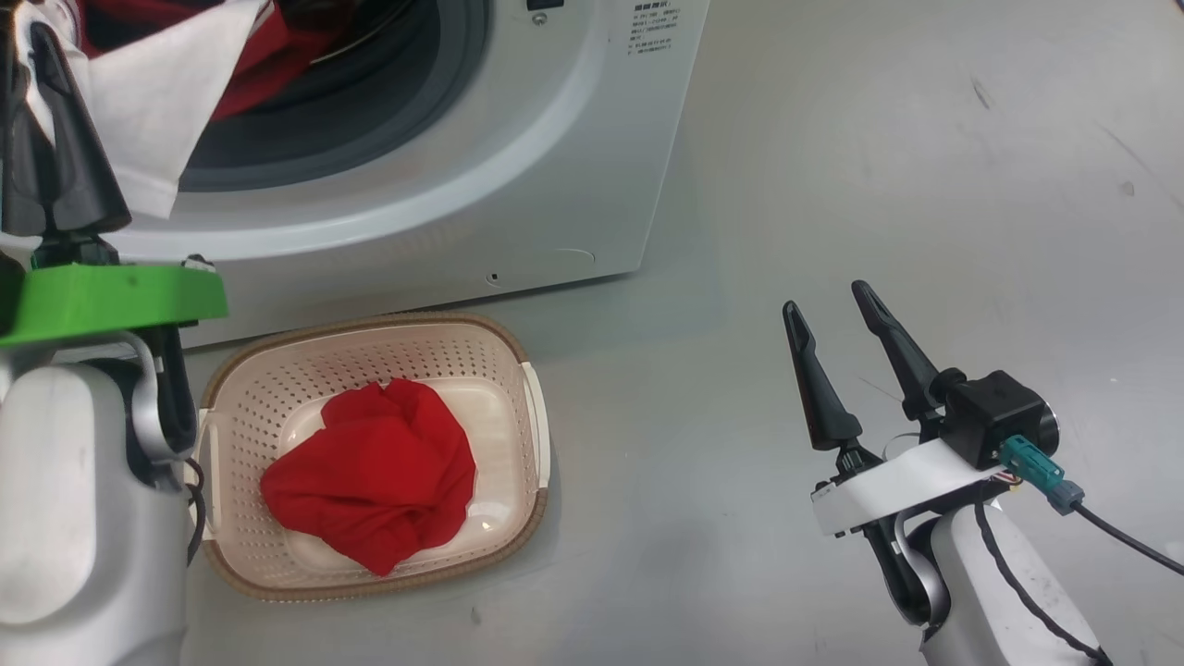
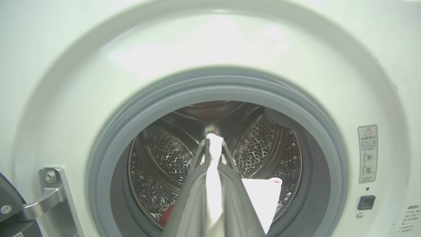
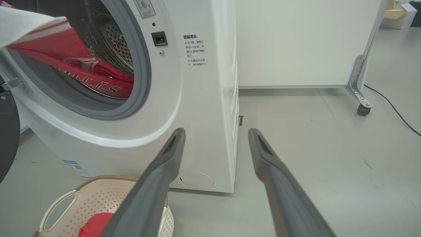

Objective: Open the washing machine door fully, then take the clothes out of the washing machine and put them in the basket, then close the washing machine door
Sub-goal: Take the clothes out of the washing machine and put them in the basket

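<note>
Red-and-white jersey (image 1: 162, 92) is what your left claw (image 2: 213, 146) is pinching, its two fingers pressed together on a white fold at the mouth of the one washing machine (image 1: 518, 185). The rest of the garment trails beyond the fingertips over the grey gasket (image 2: 108, 144) into the drum (image 2: 158, 154). Your right claw (image 1: 826, 301) stands spread and holds nothing over the floor (image 1: 925, 139). The single basket (image 1: 370, 338) sits between your two claws, below the left one, with one plain red garment (image 1: 375, 476) in it: two garments in all, and the one door (image 3: 6, 138) hangs open left of the left claw.
</note>
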Robot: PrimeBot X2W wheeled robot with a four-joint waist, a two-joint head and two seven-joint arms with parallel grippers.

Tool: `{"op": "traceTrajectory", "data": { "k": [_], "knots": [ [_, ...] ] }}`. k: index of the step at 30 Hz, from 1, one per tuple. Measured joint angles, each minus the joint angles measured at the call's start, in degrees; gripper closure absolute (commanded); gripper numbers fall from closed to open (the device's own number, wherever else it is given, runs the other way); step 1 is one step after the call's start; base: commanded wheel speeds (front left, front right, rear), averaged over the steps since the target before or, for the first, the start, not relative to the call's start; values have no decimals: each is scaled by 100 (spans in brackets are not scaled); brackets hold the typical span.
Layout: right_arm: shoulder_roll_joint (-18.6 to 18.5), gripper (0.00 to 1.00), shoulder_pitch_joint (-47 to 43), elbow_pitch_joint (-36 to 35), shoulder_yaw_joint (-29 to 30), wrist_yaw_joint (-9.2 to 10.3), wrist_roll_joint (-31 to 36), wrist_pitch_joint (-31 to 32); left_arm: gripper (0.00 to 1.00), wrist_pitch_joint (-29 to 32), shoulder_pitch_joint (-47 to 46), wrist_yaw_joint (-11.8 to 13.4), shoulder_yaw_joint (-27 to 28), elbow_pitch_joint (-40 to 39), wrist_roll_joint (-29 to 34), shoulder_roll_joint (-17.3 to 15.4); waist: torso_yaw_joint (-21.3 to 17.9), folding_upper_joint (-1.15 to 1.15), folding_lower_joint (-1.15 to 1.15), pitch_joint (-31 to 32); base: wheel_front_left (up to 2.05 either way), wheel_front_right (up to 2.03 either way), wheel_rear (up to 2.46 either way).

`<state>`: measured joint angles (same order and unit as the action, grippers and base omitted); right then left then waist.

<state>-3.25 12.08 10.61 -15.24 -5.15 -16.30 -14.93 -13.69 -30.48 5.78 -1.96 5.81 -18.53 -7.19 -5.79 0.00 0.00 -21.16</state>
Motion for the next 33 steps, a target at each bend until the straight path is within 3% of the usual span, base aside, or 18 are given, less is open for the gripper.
{"op": "traceTrajectory", "data": {
  "k": [15,33],
  "knots": [
    [4,0,-325,21,-64,26,35,0,100,-9,837,46,-211,-1060,191,159,155,0,0,584,0,0,0],
    [3,0,-378,-78,-190,23,140,0,100,328,2027,48,-757,-943,30,415,283,0,0,500,0,0,0]
  ]
}}
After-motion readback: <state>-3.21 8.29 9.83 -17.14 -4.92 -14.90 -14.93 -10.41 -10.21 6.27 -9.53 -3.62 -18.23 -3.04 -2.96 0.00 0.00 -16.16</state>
